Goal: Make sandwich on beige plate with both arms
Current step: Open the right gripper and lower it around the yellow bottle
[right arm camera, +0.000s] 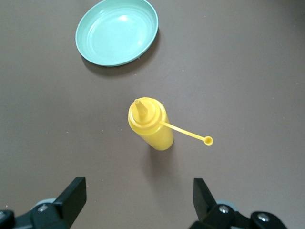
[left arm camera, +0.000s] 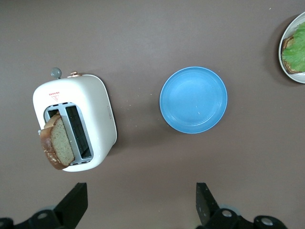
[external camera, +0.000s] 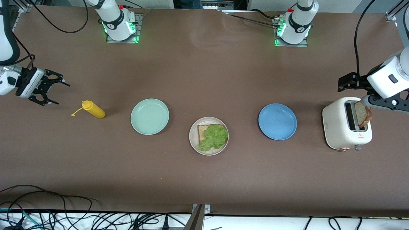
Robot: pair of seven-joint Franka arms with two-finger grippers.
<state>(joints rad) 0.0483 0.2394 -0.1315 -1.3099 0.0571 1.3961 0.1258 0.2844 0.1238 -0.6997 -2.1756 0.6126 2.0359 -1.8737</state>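
While both grippers hover spread apart, holding nothing, beige plate (external camera: 193, 140) carries bread slice (external camera: 202, 132) with lettuce (external camera: 214, 137); blue plate (external camera: 277, 121) at its 2 o'clock.

Left gripper (left arm camera: 139, 205) over surface by toaster (external camera: 342, 127); right gripper (external camera: 54, 91) over surface by mustard bottle (external camera: 93, 109).

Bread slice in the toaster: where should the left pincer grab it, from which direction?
Probably from above, pinching the upper crust half of the bread slice across its flat faces. It stands upright in the toaster slot, top half exposed. The open left pincer hovers beside the toaster.
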